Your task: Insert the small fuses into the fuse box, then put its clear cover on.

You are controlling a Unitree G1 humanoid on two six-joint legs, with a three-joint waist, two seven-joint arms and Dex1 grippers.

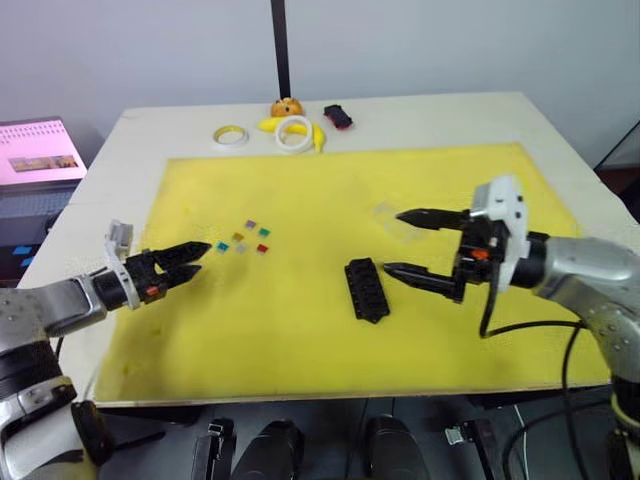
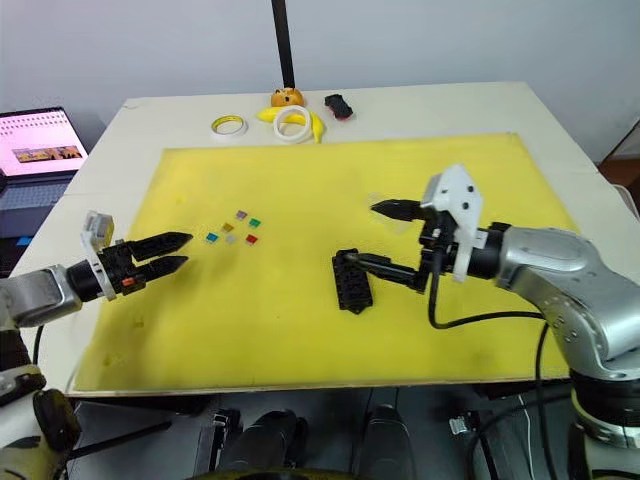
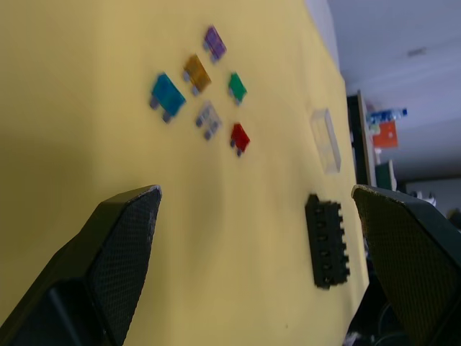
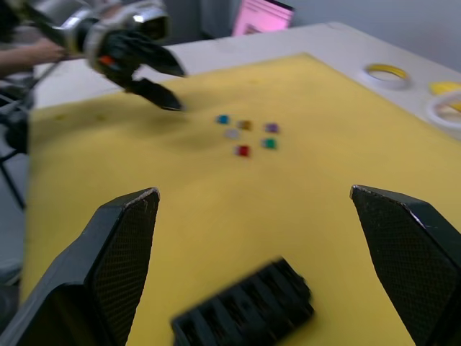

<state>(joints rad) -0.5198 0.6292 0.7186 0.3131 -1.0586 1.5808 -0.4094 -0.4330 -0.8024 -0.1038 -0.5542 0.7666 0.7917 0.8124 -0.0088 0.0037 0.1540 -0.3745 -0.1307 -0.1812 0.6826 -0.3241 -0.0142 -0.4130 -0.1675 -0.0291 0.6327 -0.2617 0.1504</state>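
I had both arms poised low over the yellow foam mat (image 1: 300,330), nothing grasped yet. The left gripper (image 1: 197,258) hung with its two black fingers wide apart and empty, aimed at the six small flat plastic fuses (image 1: 245,238), which lay loose in a tight cluster just ahead of its tips: blue, orange, purple, grey, green and red. I judged it was lined up for the first pick.

The right gripper (image 1: 400,243) stood spread wide, holding nothing, with its lower finger just beside the black rectangular slotted fuse box (image 1: 366,290), probably there to steady the block. The box lay flat near the mat's middle, well apart from the fuses, and its slots looked unfilled as far as I could make out. The clear, colourless plastic cover (image 3: 325,139) lay flat on the mat beyond the box, near the right gripper's upper finger, off the box.
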